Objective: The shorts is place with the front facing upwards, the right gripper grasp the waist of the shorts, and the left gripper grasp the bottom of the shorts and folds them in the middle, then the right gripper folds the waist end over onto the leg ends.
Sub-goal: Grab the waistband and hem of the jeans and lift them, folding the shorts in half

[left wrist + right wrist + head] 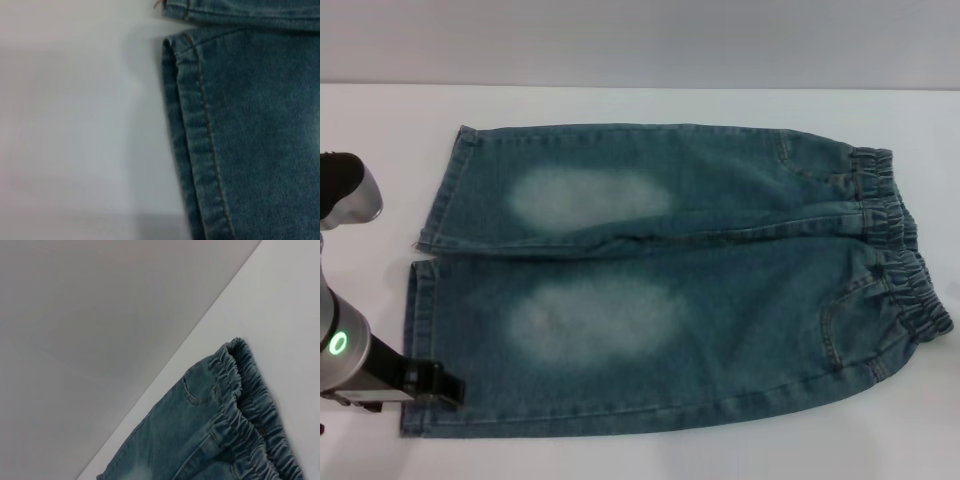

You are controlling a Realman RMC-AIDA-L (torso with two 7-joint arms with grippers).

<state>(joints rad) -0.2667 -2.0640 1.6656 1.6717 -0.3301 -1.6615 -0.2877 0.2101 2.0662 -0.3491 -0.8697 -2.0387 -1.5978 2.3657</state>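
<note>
The shorts (660, 280) lie flat and front up on the white table, blue denim with a pale patch on each thigh. The gathered waist (895, 260) is at the right; the right wrist view shows it as a puckered band (250, 400). The bottom of the shorts, the two leg ends (417, 320), is at the left. My left gripper (438, 385) sits at the near leg's hem, close to its front corner. In the left wrist view that stitched hem (192, 140) lies flat on the table. The right gripper is out of view.
The white table (620, 105) runs to a grey wall at the back. The left arm's body with its green ring (338, 345) stands at the front left, and another of its joints (345, 190) is beside the far leg's hem.
</note>
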